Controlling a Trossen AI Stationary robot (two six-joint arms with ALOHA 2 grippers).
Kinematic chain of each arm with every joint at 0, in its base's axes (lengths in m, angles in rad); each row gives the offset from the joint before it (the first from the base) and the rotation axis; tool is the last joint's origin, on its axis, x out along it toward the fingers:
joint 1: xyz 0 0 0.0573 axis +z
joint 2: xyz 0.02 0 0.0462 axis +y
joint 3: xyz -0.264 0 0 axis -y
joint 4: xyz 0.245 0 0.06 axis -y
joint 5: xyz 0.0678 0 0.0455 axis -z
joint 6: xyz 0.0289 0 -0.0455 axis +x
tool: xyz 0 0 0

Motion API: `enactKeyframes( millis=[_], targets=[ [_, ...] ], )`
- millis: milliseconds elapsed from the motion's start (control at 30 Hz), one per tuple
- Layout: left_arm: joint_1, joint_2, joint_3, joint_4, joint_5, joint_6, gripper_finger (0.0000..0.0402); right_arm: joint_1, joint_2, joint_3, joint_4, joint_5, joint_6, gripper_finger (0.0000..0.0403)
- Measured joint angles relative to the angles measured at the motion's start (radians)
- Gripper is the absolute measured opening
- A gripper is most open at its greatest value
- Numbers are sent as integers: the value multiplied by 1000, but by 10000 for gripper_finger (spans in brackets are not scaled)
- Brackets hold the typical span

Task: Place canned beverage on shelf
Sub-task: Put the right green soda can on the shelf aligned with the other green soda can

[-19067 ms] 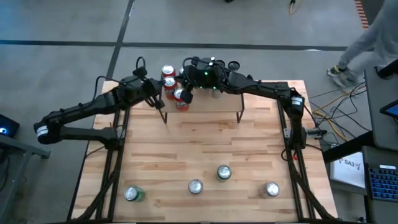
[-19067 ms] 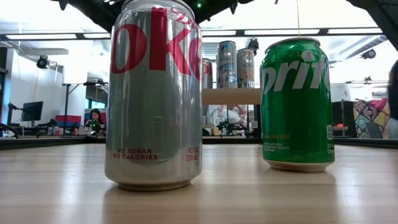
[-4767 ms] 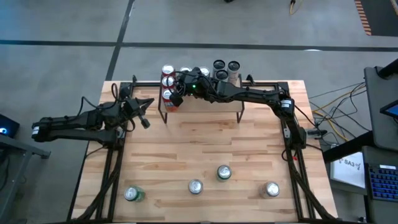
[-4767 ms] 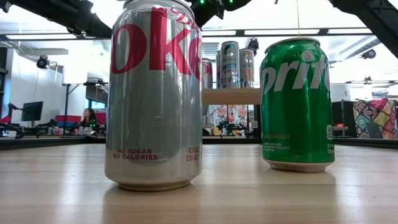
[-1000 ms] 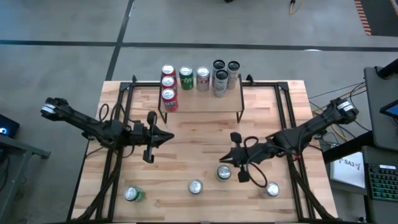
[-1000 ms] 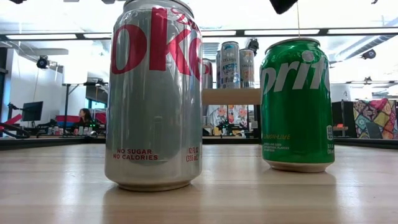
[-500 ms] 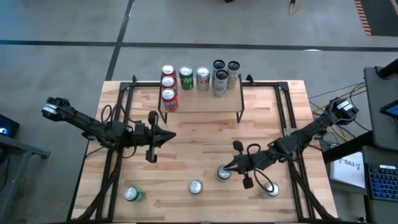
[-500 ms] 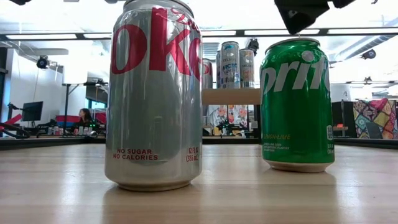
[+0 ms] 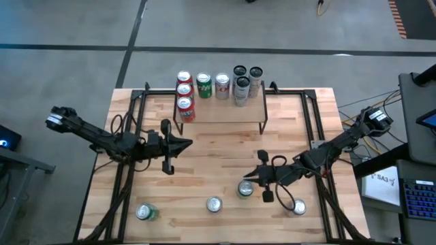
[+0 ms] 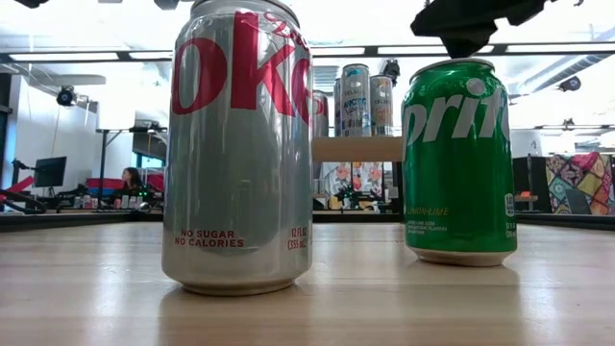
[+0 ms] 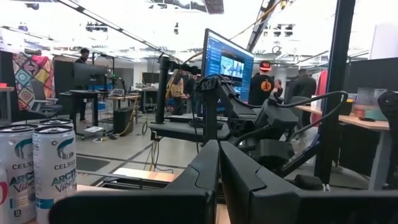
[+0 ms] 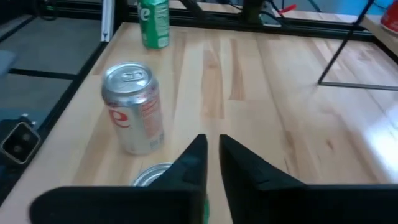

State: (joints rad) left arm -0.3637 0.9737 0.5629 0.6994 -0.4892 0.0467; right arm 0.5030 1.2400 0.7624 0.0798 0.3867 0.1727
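A green Sprite can (image 9: 244,189) (image 10: 458,159) stands upright on its base on the table near the front edge. My right gripper (image 9: 253,175) (image 12: 212,144) hangs close above its top (image 12: 152,176), fingers only a narrow gap apart, slanting down toward the table's left. I see nothing between the fingers. The shelf (image 9: 225,113) stands at the far middle, with several cans along its far and left edges. My left gripper (image 9: 188,143) (image 11: 219,148) is shut and empty, held level above the table's left-middle.
A silver Diet Coke can (image 9: 214,204) (image 12: 132,109) stands just left of the Sprite can. Another green can (image 9: 143,212) is at the near left and a silver can (image 9: 298,207) at the near right. Bare tabletop lies between these cans and the shelf.
My right gripper has come down and a long way toward the near edge, ending just over the Sprite can's top. The nearest red can on the shelf has moved a little left; none of the cans on the table has moved.
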Motion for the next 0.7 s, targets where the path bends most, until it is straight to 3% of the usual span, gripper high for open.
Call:
enactKeyframes(
  millis=[167, 467, 600, 700],
  targets=[
    [0, 0, 0, 0, 0, 0, 0, -1, -2, 0, 1, 8, -14, 105],
    [0, 7, 0, 3, 0, -4, 0, -1, -2, 1, -67, -53, -2, 297],
    [0, 7, 0, 9, 0, -3, 0, -1, -2, 1, -94, -57, 50, 345],
    [0, 7, 0, 9, 0, -1, 0, 1, -2, 1, -114, -70, 73, 360]
  ],
)
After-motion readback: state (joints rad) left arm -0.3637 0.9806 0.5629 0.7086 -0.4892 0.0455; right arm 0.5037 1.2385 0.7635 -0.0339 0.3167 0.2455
